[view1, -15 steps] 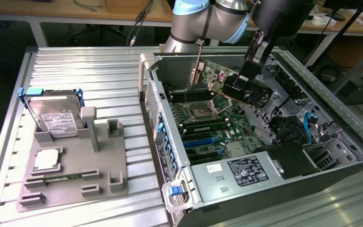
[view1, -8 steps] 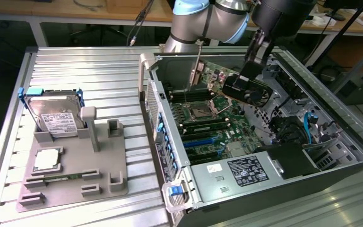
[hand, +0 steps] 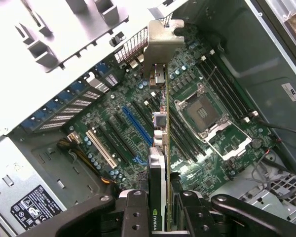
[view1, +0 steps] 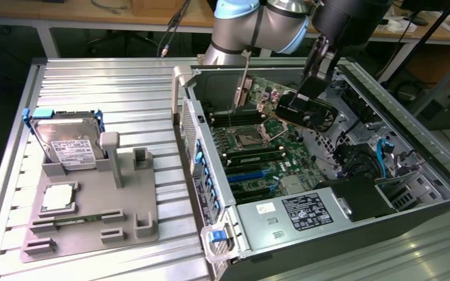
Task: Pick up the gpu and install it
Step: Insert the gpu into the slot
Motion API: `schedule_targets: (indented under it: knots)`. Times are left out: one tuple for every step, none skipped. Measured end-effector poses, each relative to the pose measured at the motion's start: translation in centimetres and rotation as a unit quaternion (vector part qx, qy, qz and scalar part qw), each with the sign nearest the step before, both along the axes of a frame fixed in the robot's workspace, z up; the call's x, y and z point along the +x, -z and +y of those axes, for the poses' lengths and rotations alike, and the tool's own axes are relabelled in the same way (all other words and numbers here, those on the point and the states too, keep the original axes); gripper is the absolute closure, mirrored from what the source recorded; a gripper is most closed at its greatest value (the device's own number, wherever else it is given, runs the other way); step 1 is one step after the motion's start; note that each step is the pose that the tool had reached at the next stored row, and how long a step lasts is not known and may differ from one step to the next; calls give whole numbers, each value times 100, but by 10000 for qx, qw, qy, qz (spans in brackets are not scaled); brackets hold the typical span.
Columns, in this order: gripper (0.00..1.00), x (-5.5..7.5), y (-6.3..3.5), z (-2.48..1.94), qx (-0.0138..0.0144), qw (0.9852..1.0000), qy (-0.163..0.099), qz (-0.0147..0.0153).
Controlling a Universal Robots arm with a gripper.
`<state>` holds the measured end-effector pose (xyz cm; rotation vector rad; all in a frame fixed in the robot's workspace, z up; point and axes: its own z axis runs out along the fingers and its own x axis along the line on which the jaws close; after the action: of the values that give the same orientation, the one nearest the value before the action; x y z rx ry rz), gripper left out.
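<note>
My gripper [view1: 314,86] is shut on the gpu [view1: 306,111], holding it in the air inside the open computer case [view1: 209,175], above the green motherboard [view1: 245,149]. In the exterior view the card hangs tilted, its black cooler block and fan facing the camera. In the wrist view the gpu [hand: 160,148] is seen edge-on, running away from my gripper [hand: 161,213] to its silver end bracket [hand: 163,42]. The black fingers [hand: 135,210] clamp both faces of the card. A blue expansion slot [hand: 137,129] lies on the board just beside the card's line, with clear space between them.
A grey fixture plate [view1: 92,216] on the exterior view's left carries a silver hard drive [view1: 68,143], a CPU [view1: 59,198] and a RAM stick [view1: 72,220]. Inside the case are the open CPU socket [hand: 202,111], the power supply [view1: 303,211] and cables [view1: 385,158].
</note>
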<state>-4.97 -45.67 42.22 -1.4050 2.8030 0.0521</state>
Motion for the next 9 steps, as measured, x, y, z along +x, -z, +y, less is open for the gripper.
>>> schedule_targets:
  knots:
    - [73, 0, 0, 0, 0, 10000, -33, 0]
    - [73, 0, 0, 0, 0, 10000, -57, 0]
    - [73, 0, 0, 0, 0, 10000, -77, 0]
    - [73, 0, 0, 0, 0, 9999, -100, 0]
    - [73, 0, 0, 0, 0, 9999, -119, 0]
    - [73, 0, 0, 0, 0, 9999, -140, 0]
    - [73, 0, 0, 0, 0, 9998, -182, 0]
    - [73, 0, 0, 0, 0, 9998, -202, 0]
    - [73, 0, 0, 0, 0, 9998, -223, 0]
